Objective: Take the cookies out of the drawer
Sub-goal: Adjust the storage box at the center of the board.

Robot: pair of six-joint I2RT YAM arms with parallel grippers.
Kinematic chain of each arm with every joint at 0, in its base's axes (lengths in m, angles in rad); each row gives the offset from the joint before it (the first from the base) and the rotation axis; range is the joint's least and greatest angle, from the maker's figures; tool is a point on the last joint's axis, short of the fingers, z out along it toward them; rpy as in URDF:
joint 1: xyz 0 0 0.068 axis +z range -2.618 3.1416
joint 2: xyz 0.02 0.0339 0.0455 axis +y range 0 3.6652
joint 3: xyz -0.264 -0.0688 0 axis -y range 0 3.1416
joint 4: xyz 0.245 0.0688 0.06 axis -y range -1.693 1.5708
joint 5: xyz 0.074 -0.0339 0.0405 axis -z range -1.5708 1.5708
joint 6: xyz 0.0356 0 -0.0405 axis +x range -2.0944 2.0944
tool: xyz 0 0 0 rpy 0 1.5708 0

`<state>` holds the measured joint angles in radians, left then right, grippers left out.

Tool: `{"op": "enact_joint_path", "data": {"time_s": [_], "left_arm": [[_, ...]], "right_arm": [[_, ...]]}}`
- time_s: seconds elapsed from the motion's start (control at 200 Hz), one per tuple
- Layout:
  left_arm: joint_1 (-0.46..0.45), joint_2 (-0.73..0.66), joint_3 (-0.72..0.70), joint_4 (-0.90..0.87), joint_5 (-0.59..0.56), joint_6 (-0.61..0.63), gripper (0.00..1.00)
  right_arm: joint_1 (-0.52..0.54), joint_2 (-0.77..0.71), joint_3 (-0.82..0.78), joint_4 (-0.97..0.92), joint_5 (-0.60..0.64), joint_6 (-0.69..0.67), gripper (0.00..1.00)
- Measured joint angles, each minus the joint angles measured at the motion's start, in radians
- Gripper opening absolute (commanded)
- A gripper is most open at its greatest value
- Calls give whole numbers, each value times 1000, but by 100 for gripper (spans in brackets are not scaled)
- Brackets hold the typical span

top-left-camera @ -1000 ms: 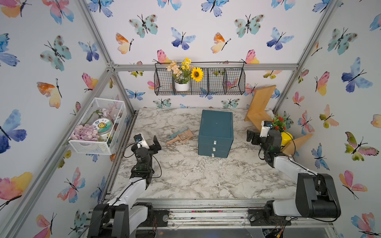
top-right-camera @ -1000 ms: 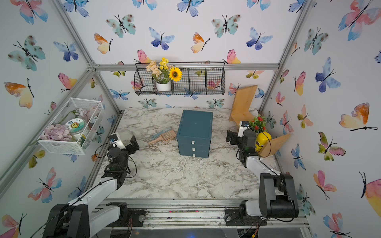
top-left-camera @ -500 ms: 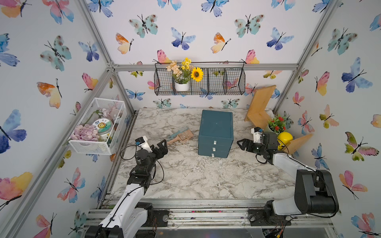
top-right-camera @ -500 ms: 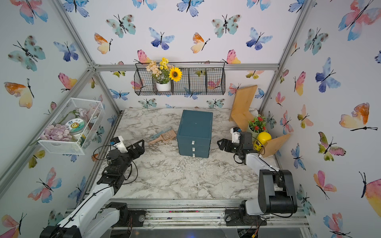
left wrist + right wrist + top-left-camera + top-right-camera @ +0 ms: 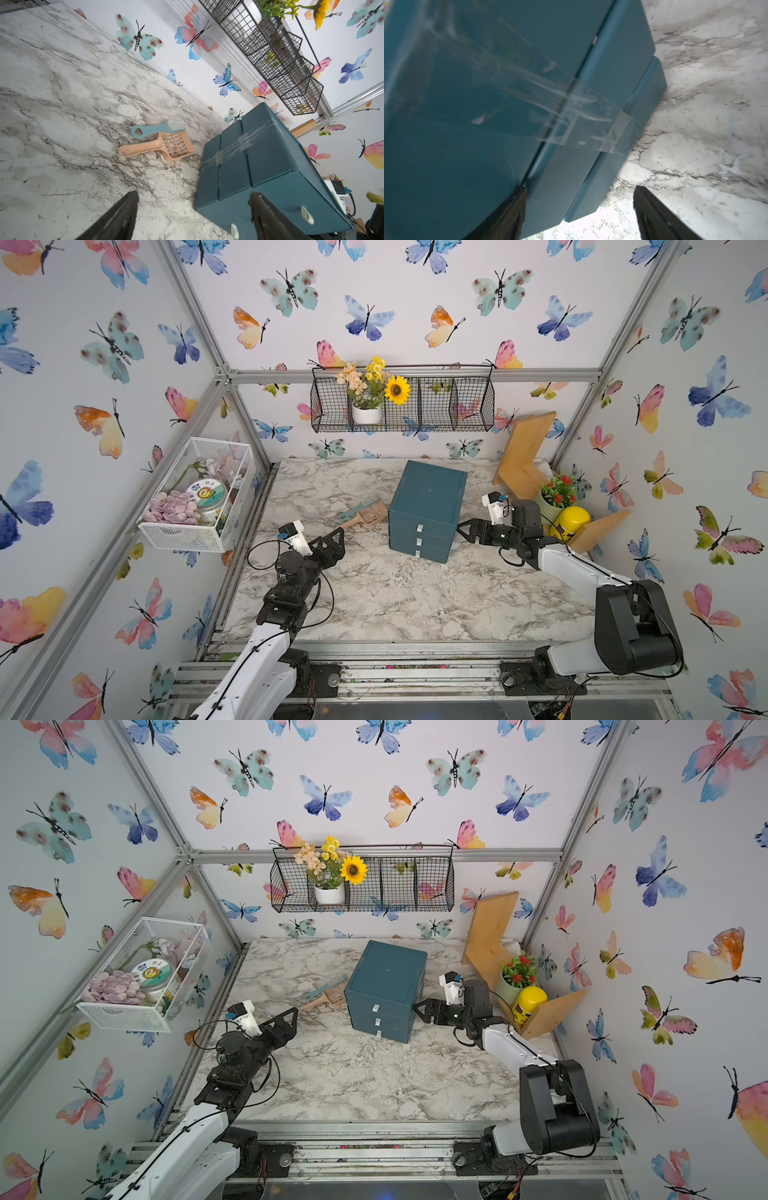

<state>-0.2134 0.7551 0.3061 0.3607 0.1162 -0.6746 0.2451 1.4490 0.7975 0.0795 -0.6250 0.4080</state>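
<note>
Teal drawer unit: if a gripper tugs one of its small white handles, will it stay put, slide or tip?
The teal drawer unit looks like light plastic resting on the smooth marble tabletop, so it would probably slide toward the pull. Clear tape joins its stacked sections, so they should move together. Broad-based and boxy, it seems unlikely to tip.

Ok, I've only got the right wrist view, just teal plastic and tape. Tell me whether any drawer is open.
Observer: None. All three drawers of the teal unit are shut, white tabs facing the arms.
Operator: Give me the left hand.
Observer: The left hand is open, short of the unit's front left corner, touching nothing.
Operator: List anything lying near there.
Observer: A peach scoop and a blue brush lie on the table beside the unit's left side.
</note>
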Motion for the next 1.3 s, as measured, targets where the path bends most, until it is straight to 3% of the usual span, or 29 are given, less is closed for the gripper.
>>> {"op": "enact_joint_path", "data": {"time_s": [0.135, 0.27, 0.385, 0.476, 0.626, 1.031, 1.296], "left_arm": [[0, -3, -4, 5, 51, -26, 81], [-25, -11, -10, 29, 81, -76, 80], [-104, -26, -18, 65, 79, -129, 79], [-182, -21, -18, 107, 64, -171, 78], [-309, 34, -19, 232, 27, -246, 77], [-521, 285, 8, 441, -109, -493, 66], [-548, 424, 111, 490, -165, -582, 58]], "right_arm": [[39, -2, 28, -13, 27, -3, 85], [47, -76, 34, -74, 162, -48, 87], [47, -207, 34, -108, 319, -97, 88], [47, -322, 29, -92, 424, -132, 82], [46, -470, -44, 7, 535, -146, 79], [46, -476, -77, 41, 530, -117, 75], [46, -476, -75, 40, 469, -56, 72]]}}
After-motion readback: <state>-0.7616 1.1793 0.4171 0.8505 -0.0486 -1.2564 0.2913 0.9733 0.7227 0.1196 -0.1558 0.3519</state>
